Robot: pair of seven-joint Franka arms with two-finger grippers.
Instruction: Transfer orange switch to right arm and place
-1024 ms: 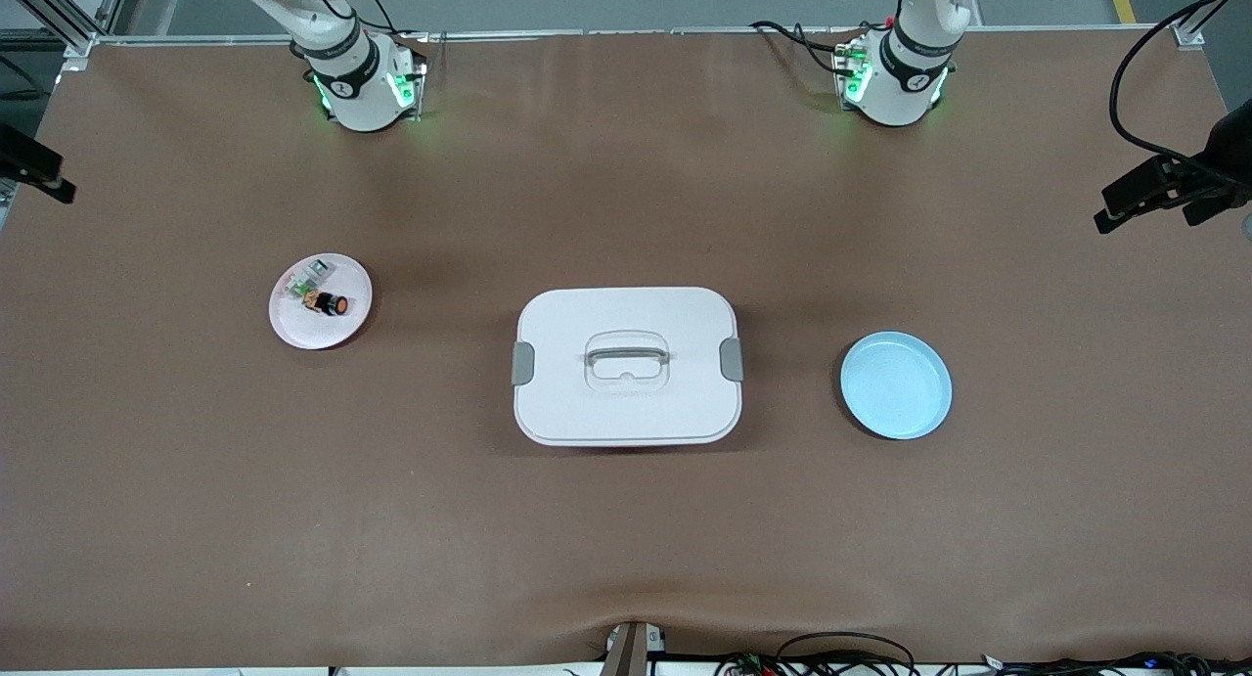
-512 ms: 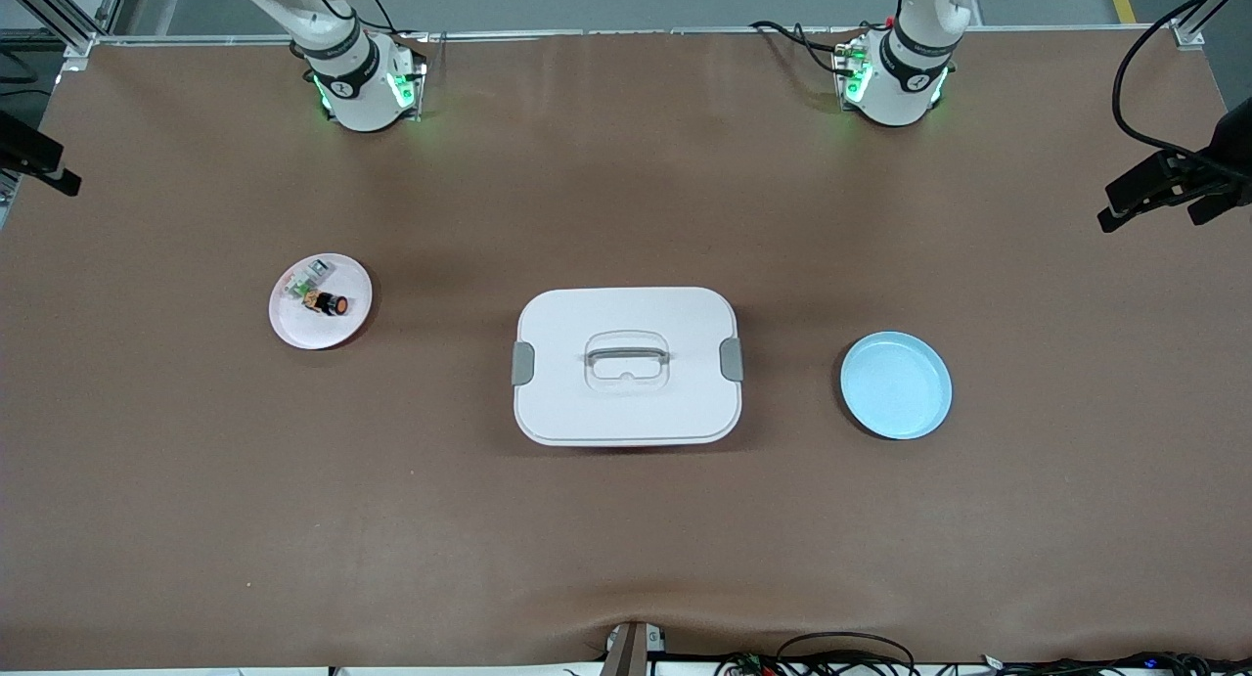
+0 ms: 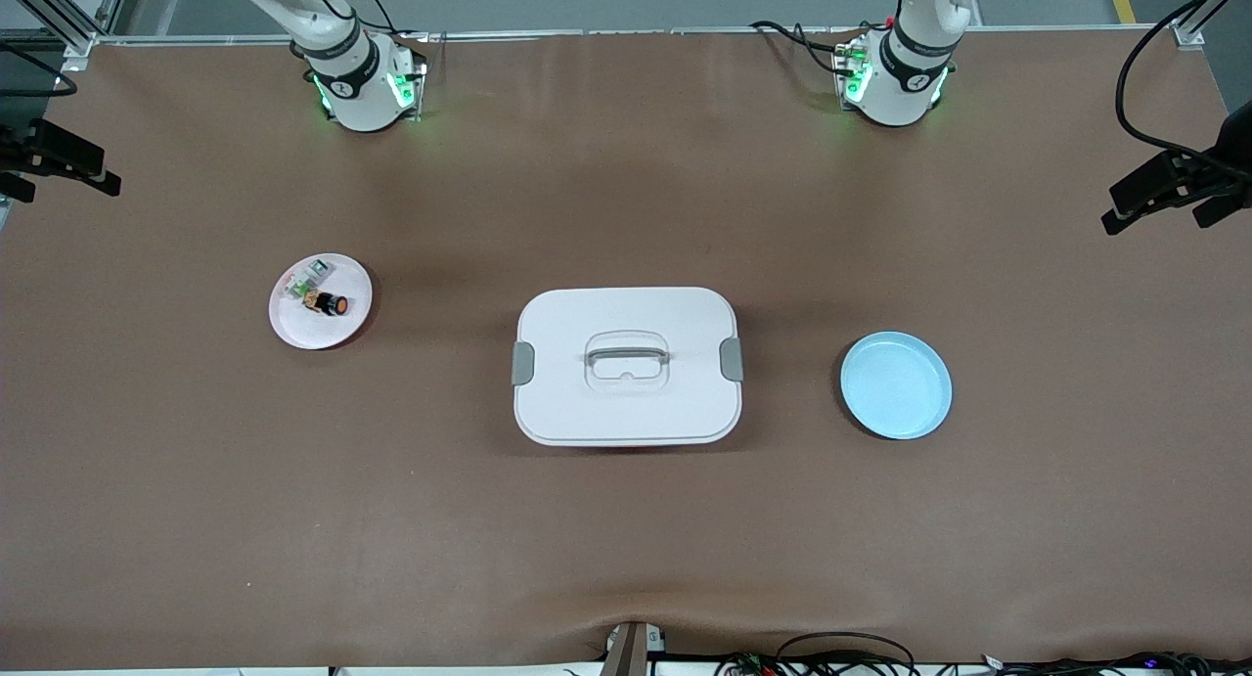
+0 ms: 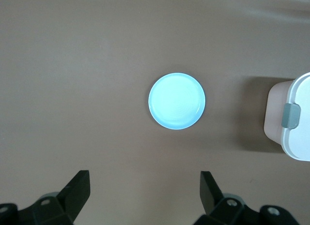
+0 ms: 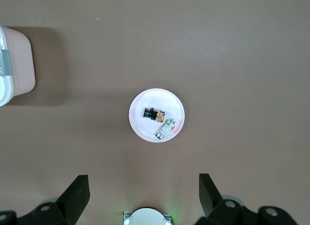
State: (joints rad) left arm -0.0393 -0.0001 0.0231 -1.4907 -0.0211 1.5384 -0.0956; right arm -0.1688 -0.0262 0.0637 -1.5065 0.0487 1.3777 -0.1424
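The orange switch lies on its side on a small pink plate toward the right arm's end of the table, next to a small white-and-green part. The right wrist view shows the switch and the plate far below. My right gripper is open and empty, high over the table by that plate. My left gripper is open and empty, high over the table by a light blue plate.
A white lidded box with grey clips and a handle stands mid-table. The empty light blue plate lies toward the left arm's end. Dark parts of the raised hands show at the front view's side edges.
The dark hand parts at both side edges of the front view have shifted slightly, the right arm's one farther into view. The switch, plates and box have not moved.
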